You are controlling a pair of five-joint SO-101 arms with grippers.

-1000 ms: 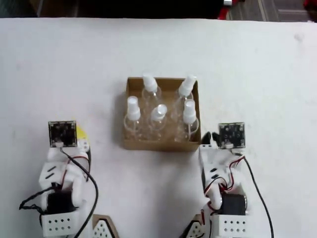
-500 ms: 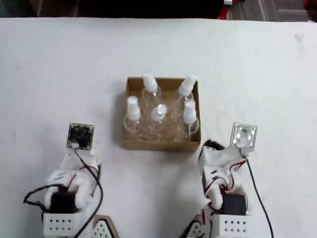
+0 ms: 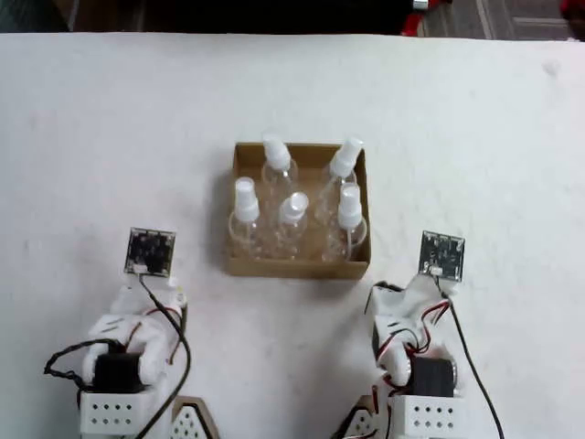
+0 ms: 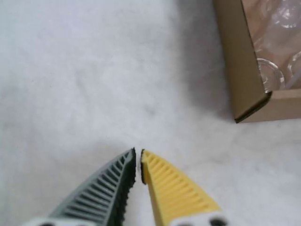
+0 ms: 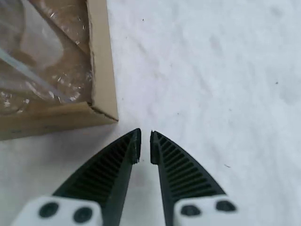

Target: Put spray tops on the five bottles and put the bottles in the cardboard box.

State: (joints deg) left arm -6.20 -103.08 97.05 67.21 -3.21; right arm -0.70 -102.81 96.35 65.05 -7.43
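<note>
The five bottles [image 3: 292, 222], each wearing a white spray top [image 3: 245, 188], stand inside the cardboard box [image 3: 299, 268] mid-table [image 3: 110, 119]. The left gripper [image 4: 138, 165] and right gripper [image 5: 145, 147] hover just off the box's near corners, one on each side. Both have their fingers closed almost tip to tip and hold nothing

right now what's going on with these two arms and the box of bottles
The job looks about finished. All five bottles stand inside the cardboard box in the middle of the table, each with a white spray top on it. Neither arm is handling anything. The left gripper and the right gripper are both shut and empty over bare table, each just off a near corner of the box and not touching it.
</note>
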